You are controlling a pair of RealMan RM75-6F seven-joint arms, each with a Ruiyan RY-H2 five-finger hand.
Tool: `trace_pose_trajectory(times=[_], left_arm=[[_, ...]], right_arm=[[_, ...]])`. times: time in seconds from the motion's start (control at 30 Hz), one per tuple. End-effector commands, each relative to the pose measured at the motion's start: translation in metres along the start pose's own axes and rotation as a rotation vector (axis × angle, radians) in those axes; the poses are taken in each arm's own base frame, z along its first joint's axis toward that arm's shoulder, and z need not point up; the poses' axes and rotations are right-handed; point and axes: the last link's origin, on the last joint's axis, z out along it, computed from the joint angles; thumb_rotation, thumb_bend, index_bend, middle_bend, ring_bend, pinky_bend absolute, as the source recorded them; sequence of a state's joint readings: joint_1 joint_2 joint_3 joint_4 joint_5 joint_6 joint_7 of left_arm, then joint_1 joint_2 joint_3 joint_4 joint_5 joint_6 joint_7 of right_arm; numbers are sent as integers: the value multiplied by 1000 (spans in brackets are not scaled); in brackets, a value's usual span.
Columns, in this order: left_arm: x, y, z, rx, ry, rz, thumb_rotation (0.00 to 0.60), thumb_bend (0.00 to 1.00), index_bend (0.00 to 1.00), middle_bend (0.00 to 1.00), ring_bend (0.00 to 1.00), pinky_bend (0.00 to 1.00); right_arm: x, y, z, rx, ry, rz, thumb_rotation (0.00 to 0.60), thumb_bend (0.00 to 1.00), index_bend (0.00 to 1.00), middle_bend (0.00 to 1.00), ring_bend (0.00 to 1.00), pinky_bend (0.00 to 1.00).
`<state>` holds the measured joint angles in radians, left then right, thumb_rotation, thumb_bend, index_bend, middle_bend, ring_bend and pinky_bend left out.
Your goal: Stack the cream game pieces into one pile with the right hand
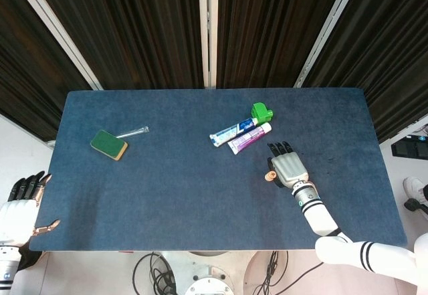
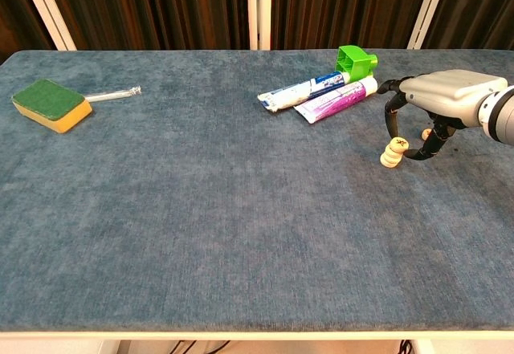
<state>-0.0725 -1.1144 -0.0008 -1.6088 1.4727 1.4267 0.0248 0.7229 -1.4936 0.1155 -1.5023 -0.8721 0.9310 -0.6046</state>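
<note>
Blue felt-covered table (image 2: 201, 233) ran wide and bare across its middle and near edge. Dark slatted curtains (image 1: 147, 27) stood behind the far edge. Small pile of round cream game pieces (image 2: 393, 153) sat right of centre, near the purple-and-white toothpaste tube (image 2: 336, 99), blue-and-white toothpaste tube (image 2: 293, 92) and green plastic block (image 2: 355, 61). Right hand (image 2: 438, 101) hovered over the pile, fingers curled, pinching one cream piece (image 2: 398, 144) at the pile's top. Left hand (image 1: 20, 205) hung off the near left corner, fingers loosely apart, holding nothing. Green-and-yellow sponge (image 2: 50, 103) and clear thin tube (image 2: 112, 94) lay far left.
</note>
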Motion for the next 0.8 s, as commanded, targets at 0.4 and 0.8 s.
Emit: trace_pose_trajectory(times=[0.4,0.8], left_arm=[[0,-2,-1,4,-2,-2,600,123,0,0,0,0],[2,0,1,-9,8,0,600,123,0,0,0,0]], right_arm=[[0,-2,1,4,-11,-1,600,230,441,47,0,0],[17,14,-15,-14,46,32,600,224,386,43,0,0]])
